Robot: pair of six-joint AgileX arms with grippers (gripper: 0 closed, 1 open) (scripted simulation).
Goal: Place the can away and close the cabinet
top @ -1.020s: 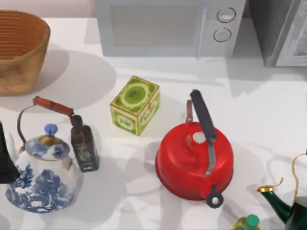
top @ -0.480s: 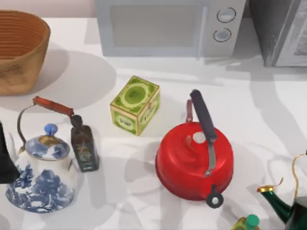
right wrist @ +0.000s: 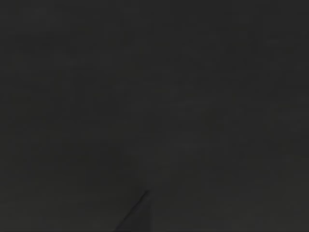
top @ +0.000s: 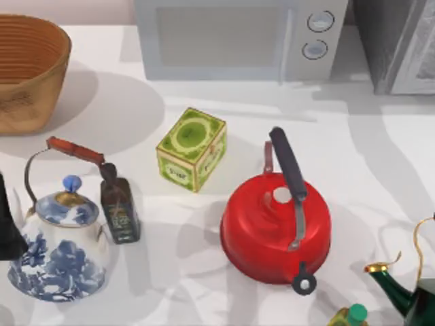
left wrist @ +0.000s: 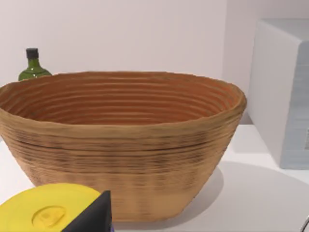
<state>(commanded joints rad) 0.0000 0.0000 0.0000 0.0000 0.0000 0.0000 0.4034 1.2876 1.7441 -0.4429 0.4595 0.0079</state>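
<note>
The can is out of view. The grey cabinet [top: 397,44] stands at the table's far right corner, cut off by the picture's edge. A dark part of my left arm [top: 8,227] shows at the table's left edge, beside the blue-and-white teapot [top: 61,255]. In the left wrist view a dark gripper part [left wrist: 94,217] sits low in front of a yellow lid [left wrist: 46,212] and the woven basket [left wrist: 120,140]. The right wrist view is dark.
A white microwave [top: 238,37] stands at the back. The woven basket [top: 27,68] is back left. A green tea tin [top: 192,149], a dark bottle [top: 119,207] and a red kettle [top: 272,231] fill the middle. A green kettle [top: 414,292] stands front right.
Shadows on the table's right side near the cabinet have shifted slightly. The objects and the left arm have stayed put.
</note>
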